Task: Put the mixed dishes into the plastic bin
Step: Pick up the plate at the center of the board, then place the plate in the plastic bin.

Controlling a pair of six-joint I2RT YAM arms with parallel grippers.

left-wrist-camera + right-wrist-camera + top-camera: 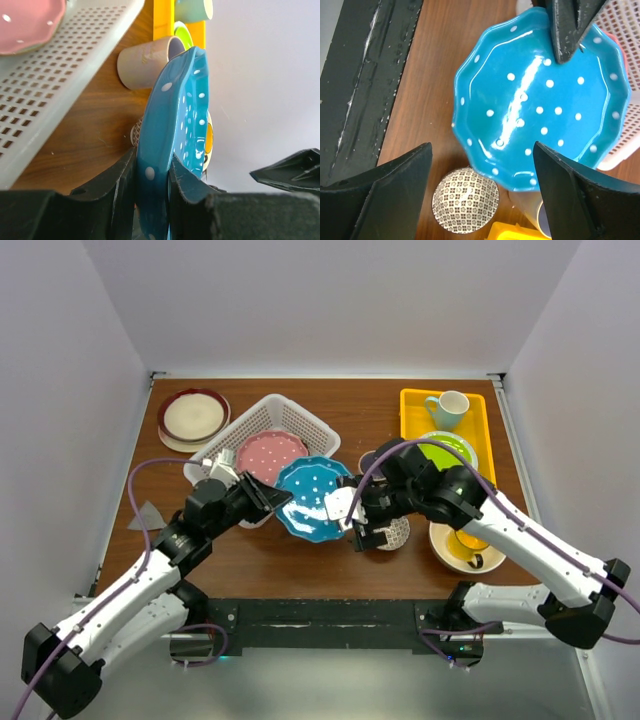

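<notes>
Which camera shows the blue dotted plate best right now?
Right wrist: the blue dotted plate shows nearly its whole face. Left wrist sees it edge-on, clamped in the left gripper. Top external shows it smaller, partly hidden at both sides.

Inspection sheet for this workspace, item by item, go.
Surface: wooden table, no spills seen.
Job's things: blue plate clamped by its rim beside the bin; pink plate in bin; patterned bowl, cream bowl, beige mug, pink-and-cream plate on table; teal mug on yellow tray; green dish by it.
Clutter: yellow tray; grey scrap at left edge.
Grippers: left gripper shut on blue plate; right gripper open beside it.
Cables: purple cables looping at both sides.
Surroundings: white walls on three sides.
</notes>
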